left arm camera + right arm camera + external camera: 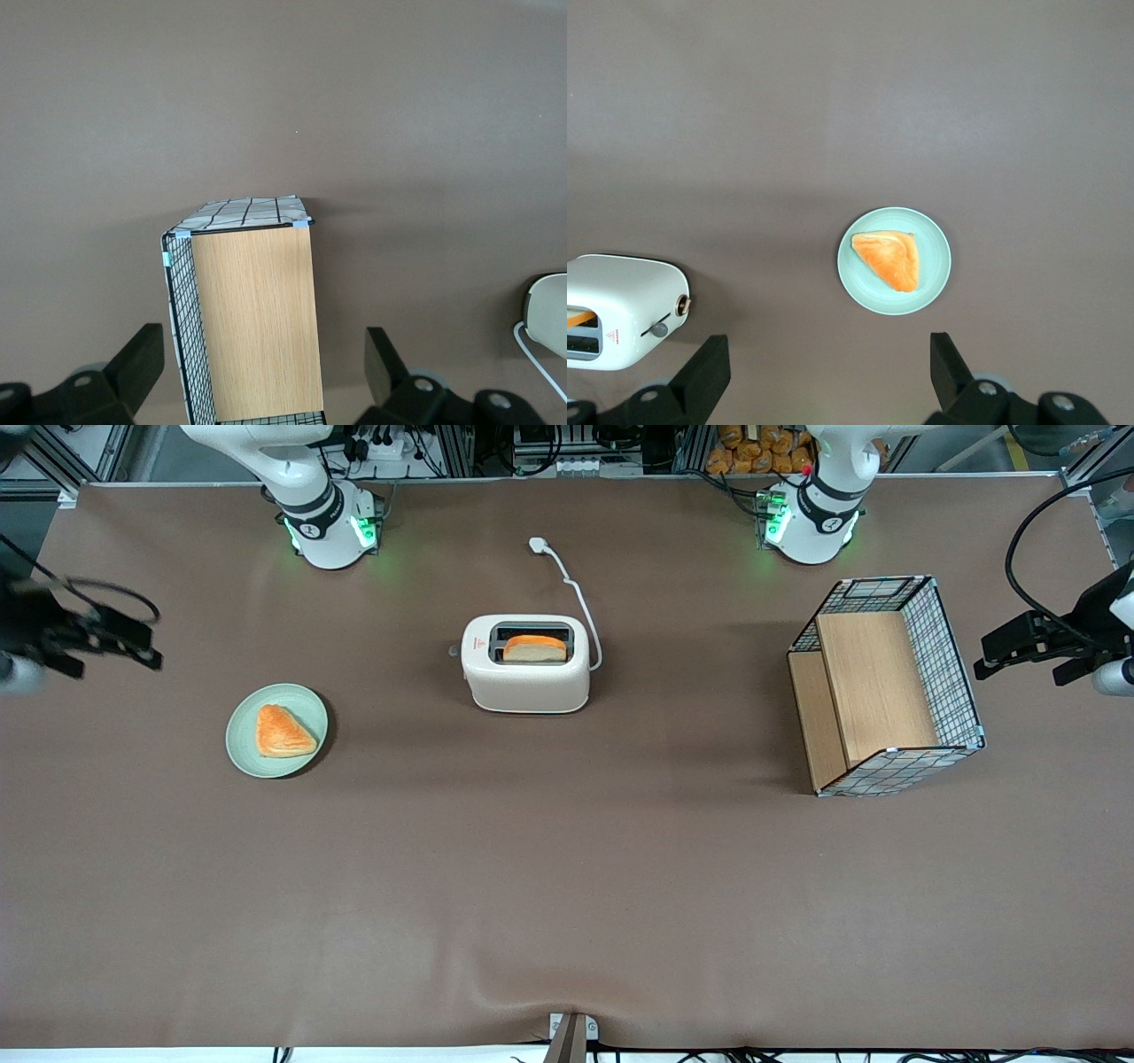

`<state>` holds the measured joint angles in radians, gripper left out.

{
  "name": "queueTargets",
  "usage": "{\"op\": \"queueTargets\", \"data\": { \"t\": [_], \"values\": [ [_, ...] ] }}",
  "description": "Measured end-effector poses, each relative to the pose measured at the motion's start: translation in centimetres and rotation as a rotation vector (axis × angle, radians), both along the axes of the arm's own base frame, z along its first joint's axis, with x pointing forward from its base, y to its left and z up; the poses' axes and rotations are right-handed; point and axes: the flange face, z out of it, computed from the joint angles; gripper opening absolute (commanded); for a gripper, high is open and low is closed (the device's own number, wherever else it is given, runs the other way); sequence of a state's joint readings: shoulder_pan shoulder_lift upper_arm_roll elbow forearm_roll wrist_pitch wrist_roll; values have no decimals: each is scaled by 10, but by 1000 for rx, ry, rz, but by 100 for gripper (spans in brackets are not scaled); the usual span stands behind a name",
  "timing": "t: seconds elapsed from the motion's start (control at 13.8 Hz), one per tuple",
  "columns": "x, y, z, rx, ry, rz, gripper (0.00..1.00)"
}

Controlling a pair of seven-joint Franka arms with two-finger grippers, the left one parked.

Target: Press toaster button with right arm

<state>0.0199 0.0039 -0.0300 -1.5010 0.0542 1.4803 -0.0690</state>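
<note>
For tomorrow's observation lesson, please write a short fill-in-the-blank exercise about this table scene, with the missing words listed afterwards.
1. The slice of bread stands in the ____, whose button faces the working arm's end of the table.
2. The pastry lies on a green ____.
3. The gripper hangs apart from the toaster, its jaws ____.

Missing words: toaster; plate; open

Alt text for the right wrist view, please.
The open gripper hangs above the brown table, jaws spread wide and holding nothing. Below it lie a green plate with a pastry and the toaster, whose button juts from its narrow end.
</note>
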Motion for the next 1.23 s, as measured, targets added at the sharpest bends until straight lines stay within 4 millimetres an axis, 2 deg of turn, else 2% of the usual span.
{"op": "queueTargets", "data": {
  "t": [0.22, 0.44, 0.73, 0.94, 1.23],
  "values": [
    [-15, -6, -5, 0, -40, -25, 100],
    [-11, -11, -7, -24, -61, -52, 100],
    [-11, -13, 0, -37, -82, -79, 100],
    [-11, -13, 13, -36, -108, -82, 100],
    [-11, -13, 16, -36, -113, -82, 100]
  ]
}}
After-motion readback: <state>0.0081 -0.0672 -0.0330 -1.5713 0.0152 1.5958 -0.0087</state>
